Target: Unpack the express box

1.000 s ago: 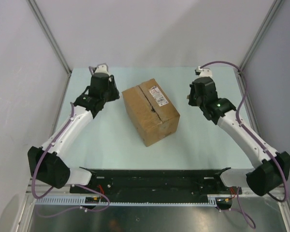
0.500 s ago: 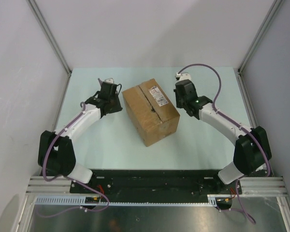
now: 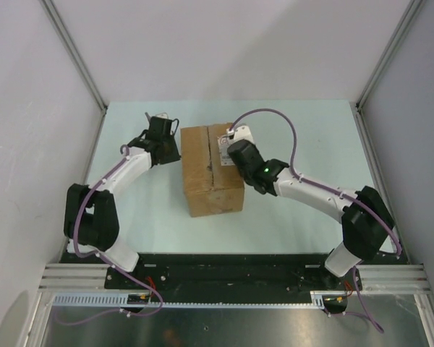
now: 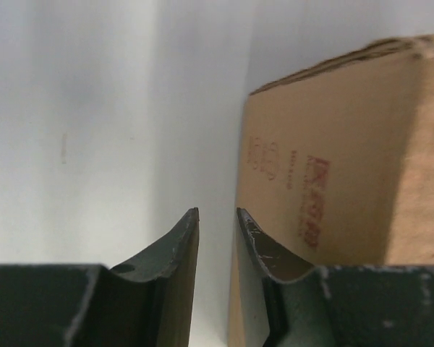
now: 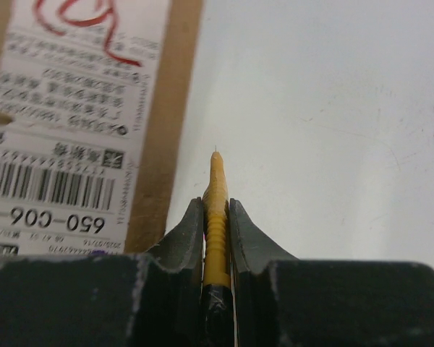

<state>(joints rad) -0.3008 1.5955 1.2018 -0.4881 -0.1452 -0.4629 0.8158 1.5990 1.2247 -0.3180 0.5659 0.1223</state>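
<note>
Cardboard, brown and corrugated, is what the express box (image 3: 202, 181) is made of. It is seen from above standing closed near the middle of a pale green table (image 3: 304, 137), with its sides squared to the table's edges. The top flaps are met along a dark seam that runs from near to far. A white printed label (image 5: 65, 108), with a barcode, small black text and a red scrawl, is stuck flat on the right half of the top, close to the right edge. Red printing is shown on the box's matt left side, which is rough along its top edge.

Open table is left to the right of the box as far as the pale wall panel (image 3: 412, 108). Narrower strips are left at the far side and at the near side, before the black base rail (image 3: 224, 264). On the left, the gap between box and wall is taken up by the left arm (image 3: 123, 173).

The left gripper (image 4: 217, 213) is held low just beside the box's left side. Its 2 dark, curved, scuffed fingers (image 4: 166, 267) are parted by a narrow slit with nothing between them. Whether the box is touched cannot be told.

The right gripper (image 5: 215, 204) is held over the box's top right edge, by the label, and is clamped tight on a yellow utility knife (image 5: 215, 181). The knife's ribbed yellow body is pointed forward past the fingertips to a thin tip, which is seen against bare table just beside the box's edge.
</note>
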